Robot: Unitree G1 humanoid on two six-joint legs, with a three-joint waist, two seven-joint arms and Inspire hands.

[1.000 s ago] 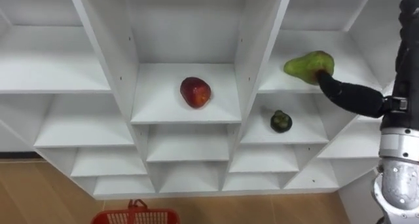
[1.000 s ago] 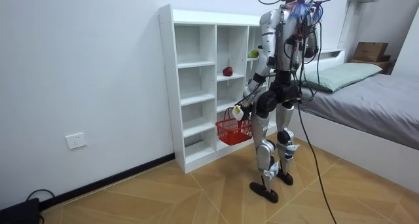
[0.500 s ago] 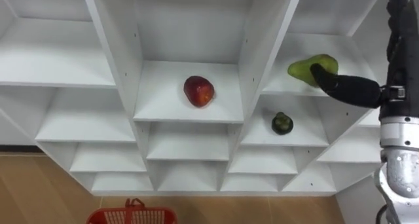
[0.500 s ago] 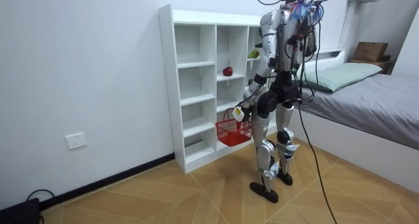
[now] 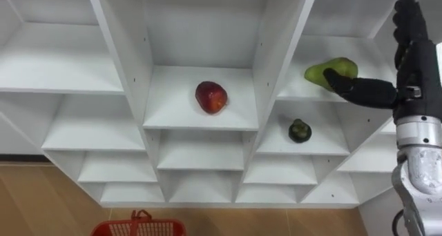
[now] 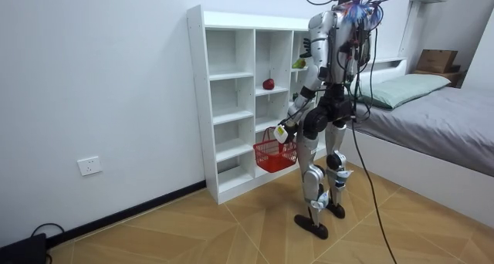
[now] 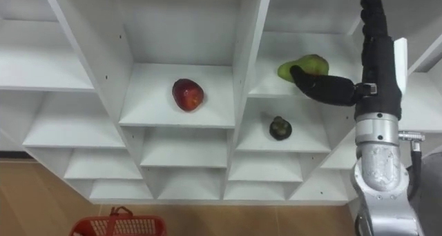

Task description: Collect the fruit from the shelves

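Curling the open right hand [image 5: 407, 70] fully round the green pear [image 5: 331, 65] should precede lifting; the left hand [image 6: 281, 130] grips the red mesh basket [image 6: 267, 157].

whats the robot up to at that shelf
The robot stands at the white shelf unit, its right hand open with the thumb against a green pear on an upper right shelf. A red mesh basket hangs from its left hand. A red apple and a small dark green fruit sit untouched.
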